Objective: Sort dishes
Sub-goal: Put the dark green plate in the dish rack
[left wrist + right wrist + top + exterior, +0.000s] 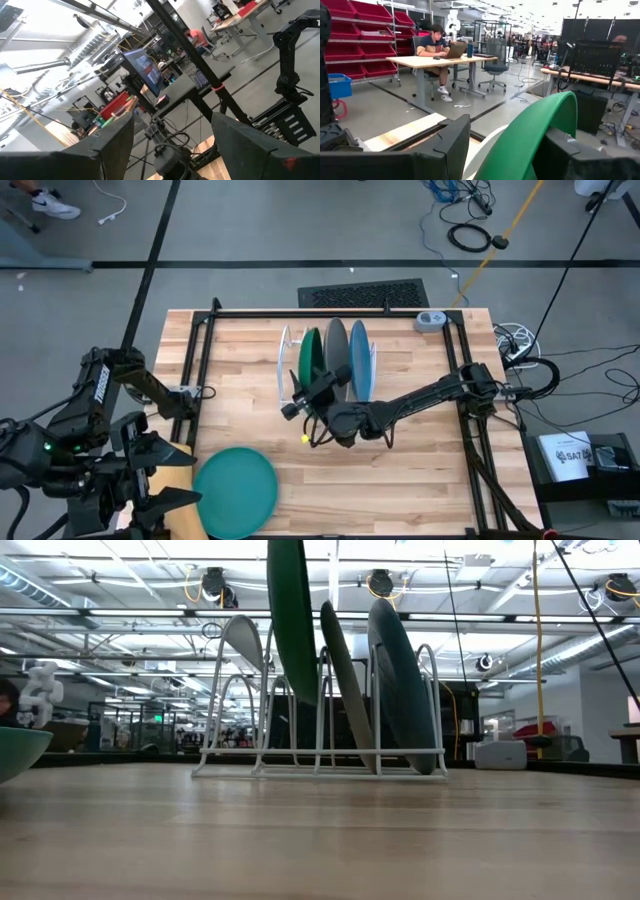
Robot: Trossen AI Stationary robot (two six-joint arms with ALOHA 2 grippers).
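Standing two plates [336, 360] racked [285, 365], one dark green plate held up, one teal plate [236, 491] flat

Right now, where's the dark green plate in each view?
High view: dark green plate is held on edge at the left of the two plates in the white wire rack, right tool at its rim.
Low view: held up at the left of the two racked plates, running off the top.
Left wrist view: not in it.
Right wrist view: green arc between the fingers.
Shared landmark: the rack.
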